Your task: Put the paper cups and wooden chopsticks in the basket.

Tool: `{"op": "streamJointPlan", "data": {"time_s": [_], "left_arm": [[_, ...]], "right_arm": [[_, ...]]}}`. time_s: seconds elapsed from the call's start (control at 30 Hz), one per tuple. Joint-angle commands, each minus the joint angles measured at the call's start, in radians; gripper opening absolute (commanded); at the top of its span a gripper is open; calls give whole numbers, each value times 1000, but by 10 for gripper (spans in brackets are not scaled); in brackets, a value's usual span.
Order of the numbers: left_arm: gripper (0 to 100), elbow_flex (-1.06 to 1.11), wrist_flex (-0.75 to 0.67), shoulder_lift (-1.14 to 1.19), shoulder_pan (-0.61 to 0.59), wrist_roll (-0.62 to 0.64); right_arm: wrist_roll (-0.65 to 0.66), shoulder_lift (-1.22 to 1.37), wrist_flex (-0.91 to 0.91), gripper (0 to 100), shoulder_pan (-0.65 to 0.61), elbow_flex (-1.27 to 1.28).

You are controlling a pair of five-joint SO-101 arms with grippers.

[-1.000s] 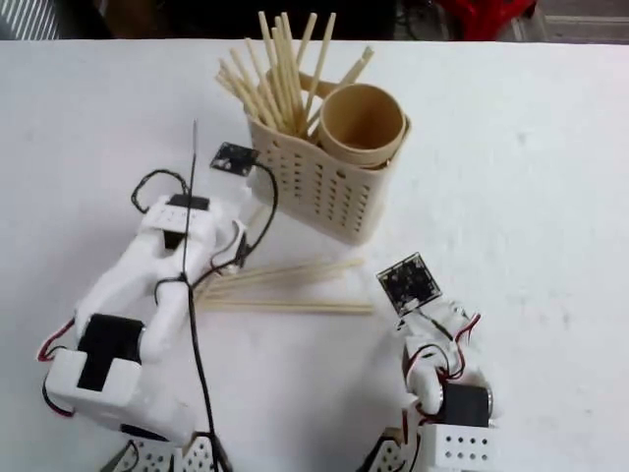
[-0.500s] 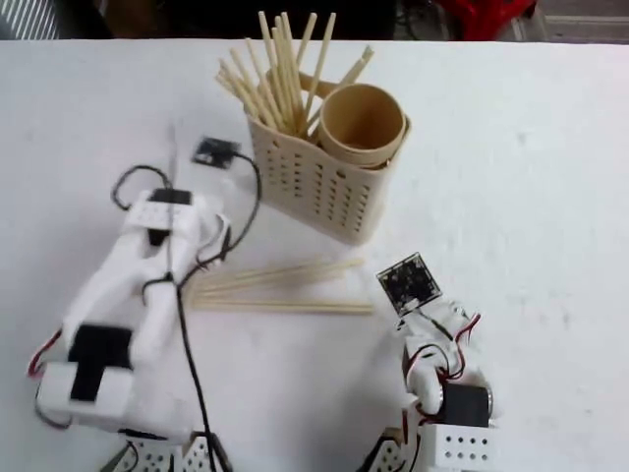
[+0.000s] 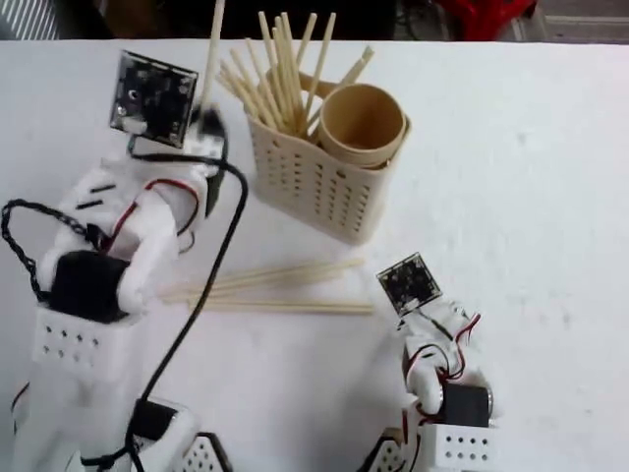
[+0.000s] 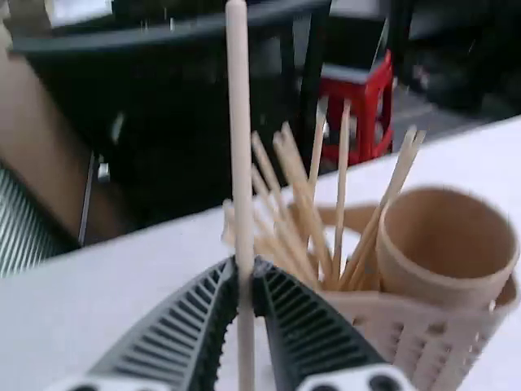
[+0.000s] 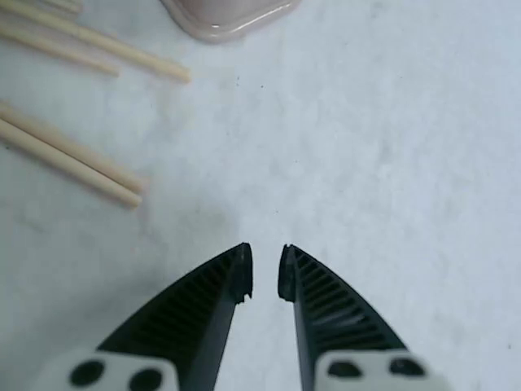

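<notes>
Firmly closed, the left claw [image 4: 244, 273] pinches a single chopstick [image 4: 237, 122] between its black ribbed jaws. The stick is pale, smooth, round wood and stands upright, rising well clear of the pinch and running down past it. It is raised off the table [image 3: 531, 197], just beside the basket [image 3: 324, 187] on the side where the other sticks are.

The basket is a cream plastic box with rows of small holes in its walls. A bundle of chopsticks [image 3: 280, 69] fans out of one half, leaning at mixed angles. A tan paper cup [image 3: 364, 123] sits mouth up in the other half, its rim above the basket's edge.

The right claw [image 5: 264, 273] hangs low over bare white table with its jaws a narrow gap apart and nothing between them.

From the left wrist, the grip itself is plain to see. The paper cup [image 4: 444, 244] and the bundle stand close behind the held stick, and a red stool [image 4: 370, 98] stands in the dark room beyond the table. From above, the held chopstick [image 3: 213, 39] reads as a short pale bar by the arm's camera board. The same view gives the layout: loose chopsticks [image 3: 285, 280] lie flat in a shallow fan between the two arms, in front of the basket. The right wrist view brings the ends of those loose chopsticks [image 5: 73, 159] up close, together with the basket's base [image 5: 228, 20].
</notes>
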Motion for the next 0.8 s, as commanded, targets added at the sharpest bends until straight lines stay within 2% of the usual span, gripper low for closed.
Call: {"op": "streamJointPlan", "data": {"time_s": [0.0, 0.13, 0.23, 0.37, 0.47, 0.77], "left_arm": [[23, -140, -198, 48, 62, 8], [23, -262, -405, 222, 94, 0], [24, -397, -471, 371, 96, 8], [24, -565, -468, 562, 119, 9], [24, -683, -413, 657, 151, 9], [24, -891, -279, 808, 179, 9]], "right_arm": [[6, -5, -8, 70, -5, 9], [6, -5, -8, 70, -5, 9], [6, -5, -8, 70, -5, 9], [6, -5, -8, 70, -5, 9], [6, -5, -8, 70, -5, 9], [6, -5, -8, 70, -5, 9]]}}
